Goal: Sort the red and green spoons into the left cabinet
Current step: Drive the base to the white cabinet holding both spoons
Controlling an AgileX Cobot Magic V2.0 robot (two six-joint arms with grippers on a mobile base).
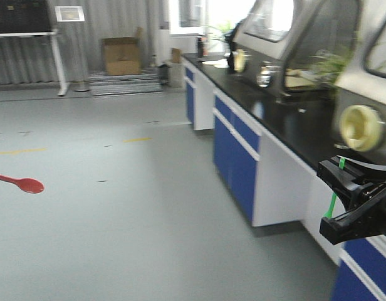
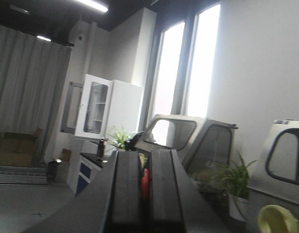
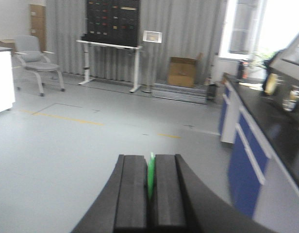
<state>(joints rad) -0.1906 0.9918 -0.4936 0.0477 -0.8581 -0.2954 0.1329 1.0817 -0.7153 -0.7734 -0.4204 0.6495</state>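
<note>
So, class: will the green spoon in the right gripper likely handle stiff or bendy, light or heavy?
Probably light: the green spoon is very slim. Likely bendy, being so thin. Might pivot in the right gripper.

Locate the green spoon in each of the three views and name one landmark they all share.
Exterior front: far right edge, the green spoon held upright in the right gripper.
Left wrist: not in it.
Right wrist: bottom centre, a green sliver pinched between the gripper's fingers.
Shared landmark: the cardboard box.
</note>
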